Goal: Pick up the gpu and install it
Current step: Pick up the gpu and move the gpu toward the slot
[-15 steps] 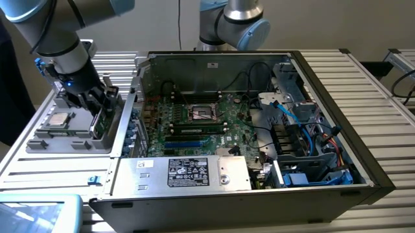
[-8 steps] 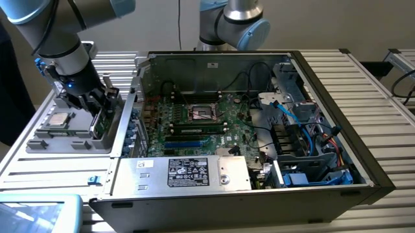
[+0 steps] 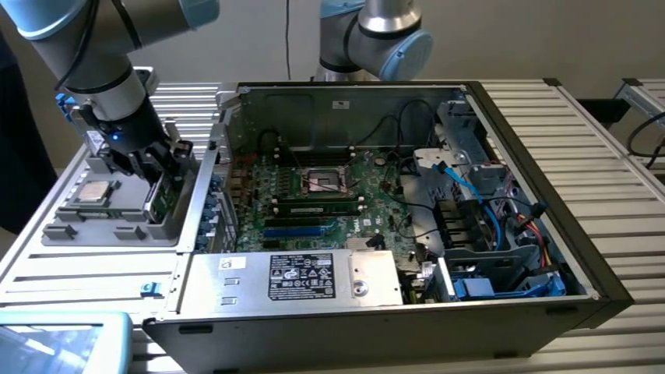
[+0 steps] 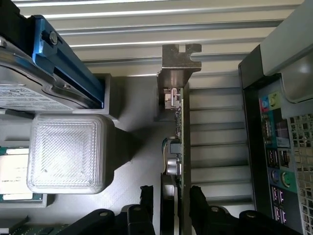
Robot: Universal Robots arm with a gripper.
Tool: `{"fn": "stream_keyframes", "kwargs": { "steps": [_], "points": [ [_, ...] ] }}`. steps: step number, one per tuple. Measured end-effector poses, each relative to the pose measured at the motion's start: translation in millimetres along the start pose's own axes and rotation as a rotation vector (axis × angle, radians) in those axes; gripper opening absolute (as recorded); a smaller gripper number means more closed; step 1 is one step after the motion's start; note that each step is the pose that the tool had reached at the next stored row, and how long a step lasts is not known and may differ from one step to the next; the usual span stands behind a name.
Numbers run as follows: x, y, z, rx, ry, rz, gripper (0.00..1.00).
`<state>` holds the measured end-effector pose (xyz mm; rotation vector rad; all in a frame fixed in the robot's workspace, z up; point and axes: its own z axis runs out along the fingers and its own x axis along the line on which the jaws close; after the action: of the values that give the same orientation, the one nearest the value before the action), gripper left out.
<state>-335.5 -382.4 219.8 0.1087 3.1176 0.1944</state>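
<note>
**rigwatcher:** Where's the gpu sitting?

**benchguy:** It's the flat green circuit card with the silver metal end bracket. It stands on edge in a slot of the grey plastic parts tray. The tray sits on the ribbed aluminium worktop, to the exterior view's left of the open black desktop case. The card is not yet in the motherboard.

**rigwatcher:** And the arm's end effector?

**benchguy:** It's down over the card with its black fingers part open, one on either side. A thin gap shows on the side with the card's black block. Can't tell if the other finger touches.

**rigwatcher:** Any text you can read?

**benchguy:** Nope. The silver power supply box in the case has a white label with print on it. So does the silver box-shaped drive with the blue rail in the tray. Both are too small to make out. The case's rear ports show coloured audio jacks, and no brand is legible there either.
</note>
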Motion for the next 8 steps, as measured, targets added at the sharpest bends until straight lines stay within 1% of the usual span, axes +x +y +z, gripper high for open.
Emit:
{"fn": "stream_keyframes", "kwargs": {
  "steps": [8],
  "points": [
    [0.1, -0.1, 2.8, 0.0001, 0.0, 0.0, 0.44]
  ]
}}
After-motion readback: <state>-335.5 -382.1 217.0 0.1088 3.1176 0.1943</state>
